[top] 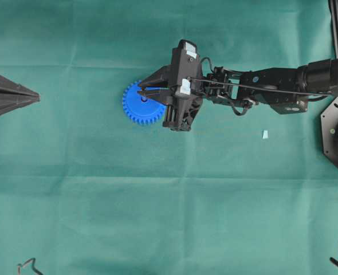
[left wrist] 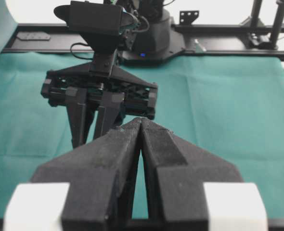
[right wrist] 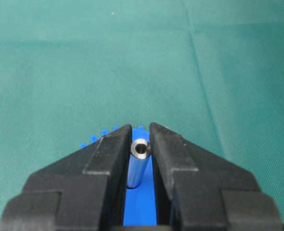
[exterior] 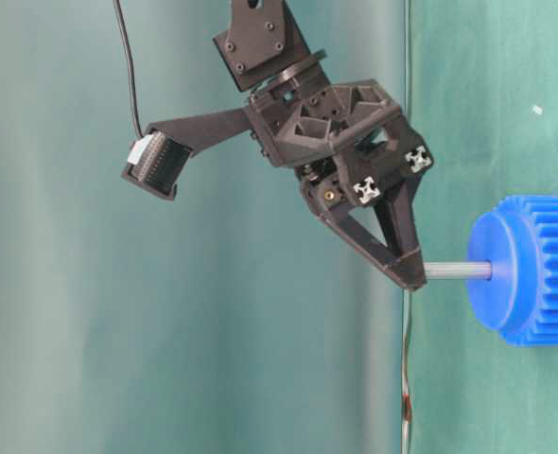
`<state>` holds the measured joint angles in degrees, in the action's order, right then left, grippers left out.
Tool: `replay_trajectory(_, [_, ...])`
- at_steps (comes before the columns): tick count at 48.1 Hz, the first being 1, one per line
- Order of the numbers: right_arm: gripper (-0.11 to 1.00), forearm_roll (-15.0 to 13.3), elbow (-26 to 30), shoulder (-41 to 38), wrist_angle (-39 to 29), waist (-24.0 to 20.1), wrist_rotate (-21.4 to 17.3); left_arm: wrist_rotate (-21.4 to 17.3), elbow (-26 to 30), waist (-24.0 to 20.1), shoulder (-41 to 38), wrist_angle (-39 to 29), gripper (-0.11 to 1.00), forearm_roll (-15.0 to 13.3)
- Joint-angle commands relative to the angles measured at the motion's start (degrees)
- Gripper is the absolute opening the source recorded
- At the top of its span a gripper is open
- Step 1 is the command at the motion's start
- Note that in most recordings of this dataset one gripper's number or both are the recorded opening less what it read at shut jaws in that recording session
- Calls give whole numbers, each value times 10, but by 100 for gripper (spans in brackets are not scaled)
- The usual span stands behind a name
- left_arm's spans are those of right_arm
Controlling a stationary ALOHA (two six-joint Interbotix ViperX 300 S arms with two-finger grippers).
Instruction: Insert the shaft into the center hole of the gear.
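Right wrist view, nearest first: right end effector [right wrist: 141,144] closing its two black fingers [right wrist: 106,159] narrowly on the shaft [right wrist: 138,166], pinching the silver pin between the pads with its shiny hollow end facing the camera and the gear [right wrist: 139,211] showing blue behind and beneath. Table-level view, a little farther: gripping the shaft [exterior: 457,271] by its outer end, with the other end already meeting the center hole at the raised hub of the gear [exterior: 530,270], and a stretch of bare pin showing between fingertips and hub. Judging the step as the insertion itself, partly done and not yet seated. Calling next, by this reading, for a straight push along the pin's own axis, keeping it square to the gear face, then letting go once it is home; any tilt risking a jam or a shove of the gear across the worktop [top: 157,200]. Overhead, farthest: sitting over the gear [top: 136,109] near the middle of the green cloth, with the left end effector [top: 36,98] parked well apart at the edge, fingers pressed together and holding nothing.
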<state>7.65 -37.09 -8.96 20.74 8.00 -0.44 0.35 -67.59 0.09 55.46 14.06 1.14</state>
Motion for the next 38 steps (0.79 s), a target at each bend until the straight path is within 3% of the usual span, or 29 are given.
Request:
replay_trajectory(1, [15,2,5,-2,12,1,-1,1,16,0,-2,4,0,1])
replay_trajectory(17, [15,15,9,-47,33,-5,-2,1,16,0,-3,3,0,1])
replay_trajectory(38, [15,12,7,-49,28,-9,0,1,16,0,-5,3,0,2])
